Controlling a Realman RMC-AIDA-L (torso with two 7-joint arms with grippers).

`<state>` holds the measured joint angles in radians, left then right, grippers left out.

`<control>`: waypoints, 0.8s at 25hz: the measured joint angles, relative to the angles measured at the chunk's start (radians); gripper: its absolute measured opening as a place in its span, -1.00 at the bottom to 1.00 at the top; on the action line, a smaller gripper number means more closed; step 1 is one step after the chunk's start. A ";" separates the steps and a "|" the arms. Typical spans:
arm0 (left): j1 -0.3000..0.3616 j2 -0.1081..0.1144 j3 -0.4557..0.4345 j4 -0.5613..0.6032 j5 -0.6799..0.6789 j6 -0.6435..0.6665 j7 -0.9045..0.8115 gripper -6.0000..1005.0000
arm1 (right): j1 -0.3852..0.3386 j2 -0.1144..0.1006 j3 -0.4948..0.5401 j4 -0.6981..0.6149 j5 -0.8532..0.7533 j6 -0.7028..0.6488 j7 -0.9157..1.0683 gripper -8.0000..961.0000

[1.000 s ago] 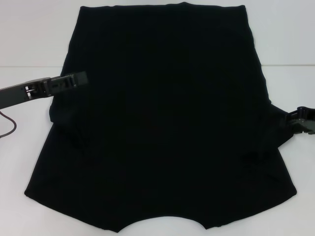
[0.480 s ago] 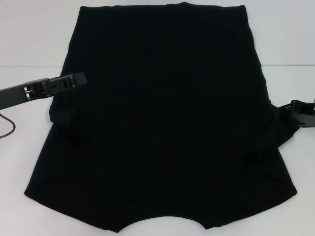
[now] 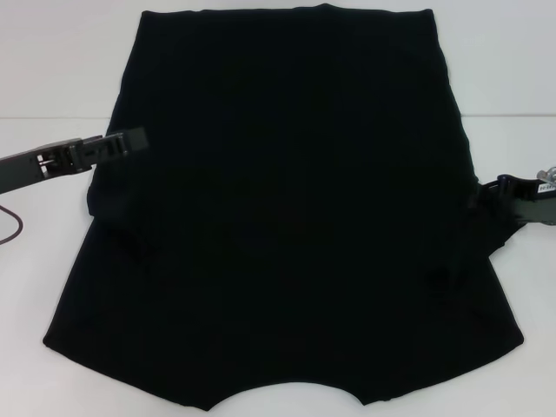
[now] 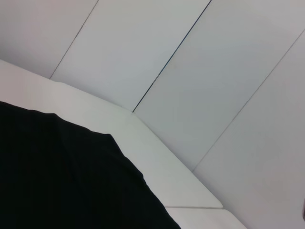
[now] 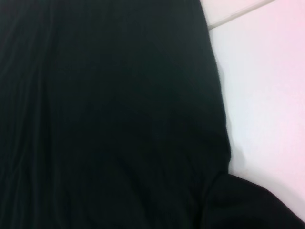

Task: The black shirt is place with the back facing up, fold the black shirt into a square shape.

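The black shirt (image 3: pixel 287 217) lies spread flat on the white table (image 3: pixel 52 69), plain side up, with its collar notch at the near edge. The left sleeve looks tucked in along the side; part of the right one still sticks out. My left gripper (image 3: pixel 130 141) hovers at the shirt's left edge, over the folded sleeve. At the right edge, beside the bunched right sleeve, is my right gripper (image 3: pixel 502 193). The left wrist view shows one corner of the black shirt (image 4: pixel 57 176) on the table. The right wrist view is filled by the black shirt (image 5: pixel 105 114) up to its edge.
White table shows on both sides of the shirt and beyond it. A dark cable (image 3: pixel 13 217) loops near the left border. White wall panels (image 4: pixel 200 71) stand behind the table's far corner.
The left gripper has drawn back a little to the left. The right gripper has shifted slightly to the left, in over the shirt's right edge. The shirt lies as before.
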<state>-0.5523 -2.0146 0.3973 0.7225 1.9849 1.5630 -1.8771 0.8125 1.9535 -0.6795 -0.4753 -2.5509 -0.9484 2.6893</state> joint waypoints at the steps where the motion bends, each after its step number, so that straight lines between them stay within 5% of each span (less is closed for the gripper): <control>1: 0.000 0.000 0.000 0.000 -0.001 0.000 0.001 -0.02 | 0.001 0.000 0.000 0.000 0.000 0.000 0.000 -0.01; 13: 0.004 0.001 -0.001 0.000 -0.003 0.000 0.004 -0.02 | 0.005 0.001 -0.005 -0.001 -0.002 -0.017 -0.025 -0.12; 17: 0.004 0.001 -0.002 0.000 -0.007 0.000 0.004 -0.02 | 0.004 0.001 -0.008 -0.003 -0.003 -0.018 -0.025 -0.61; 20: 0.005 0.000 -0.002 0.000 -0.013 0.000 0.004 -0.02 | 0.002 0.001 -0.002 -0.008 0.001 -0.017 -0.026 -0.80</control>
<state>-0.5475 -2.0146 0.3957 0.7225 1.9717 1.5631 -1.8730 0.8145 1.9542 -0.6819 -0.4830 -2.5495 -0.9651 2.6636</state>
